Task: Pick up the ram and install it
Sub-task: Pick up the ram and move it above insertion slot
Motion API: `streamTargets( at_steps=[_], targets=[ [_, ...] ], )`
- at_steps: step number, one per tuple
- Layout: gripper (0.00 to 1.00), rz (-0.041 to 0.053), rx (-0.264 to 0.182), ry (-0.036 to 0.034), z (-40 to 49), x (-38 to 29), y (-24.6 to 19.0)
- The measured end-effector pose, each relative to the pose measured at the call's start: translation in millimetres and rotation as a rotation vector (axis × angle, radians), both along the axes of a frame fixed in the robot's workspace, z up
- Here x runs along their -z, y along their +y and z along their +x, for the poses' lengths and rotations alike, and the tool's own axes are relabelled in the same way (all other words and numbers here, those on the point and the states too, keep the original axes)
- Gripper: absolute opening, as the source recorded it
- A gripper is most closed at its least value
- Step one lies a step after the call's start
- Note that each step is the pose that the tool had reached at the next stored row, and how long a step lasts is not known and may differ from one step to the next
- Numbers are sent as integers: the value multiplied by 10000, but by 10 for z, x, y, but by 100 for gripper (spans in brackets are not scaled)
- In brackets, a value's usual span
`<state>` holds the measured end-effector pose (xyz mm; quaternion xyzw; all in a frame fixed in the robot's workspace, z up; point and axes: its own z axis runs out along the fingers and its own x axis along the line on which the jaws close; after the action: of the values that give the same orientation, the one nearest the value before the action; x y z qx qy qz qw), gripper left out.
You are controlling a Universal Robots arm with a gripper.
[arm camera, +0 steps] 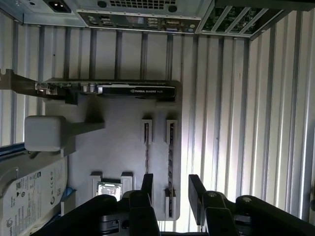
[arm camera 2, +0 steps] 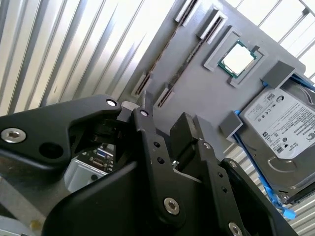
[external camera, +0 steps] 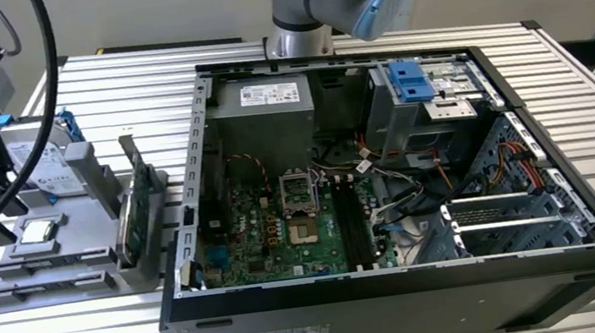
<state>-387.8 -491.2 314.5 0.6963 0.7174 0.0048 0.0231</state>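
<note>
Fingers of the black pincer (arm camera: 172, 178) stand apart with nothing between them, hanging above the near end of the flat grey moulded parts tray (arm camera: 123, 147). Along the tray's outer edge the ram (arm camera: 171, 147), a long thin circuit-board stick seen on edge, sits untouched in its slotted clips, and the gap between the fingers lines up with it. A second thin stick (arm camera: 146, 147) stands just beside it, further into the tray.

Deeper in the tray lie the small square silver processor chip (arm camera: 109, 189) and the silver boxy hard drive with blue rails (arm camera 2: 280, 123). At the tray's far end is the upright graphics card with its black shroud (arm camera: 133, 91). Beyond the tray, on the ribbed aluminium table (arm camera: 275, 123), lies the open black computer case (external camera: 406, 306).

My judgement of the risks: the neighbouring stick and the raised clips leave little room, so a finger coming down off-line could strike one. A grip taken too far from the stick's middle could let it tilt and bind in its slot
</note>
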Motion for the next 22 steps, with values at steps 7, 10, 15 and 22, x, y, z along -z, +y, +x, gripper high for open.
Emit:
streamTargets(
  at_steps=[7, 10, 15, 22],
  targets=[
    [100, -24, 2, 1, -7, 58, 8],
    [100, -28, 7, 1, -11, 76, 14],
    [100, -28, 7, 1, -14, 100, 15],
    [100, -29, 8, 1, -16, 132, 16]
  ],
)
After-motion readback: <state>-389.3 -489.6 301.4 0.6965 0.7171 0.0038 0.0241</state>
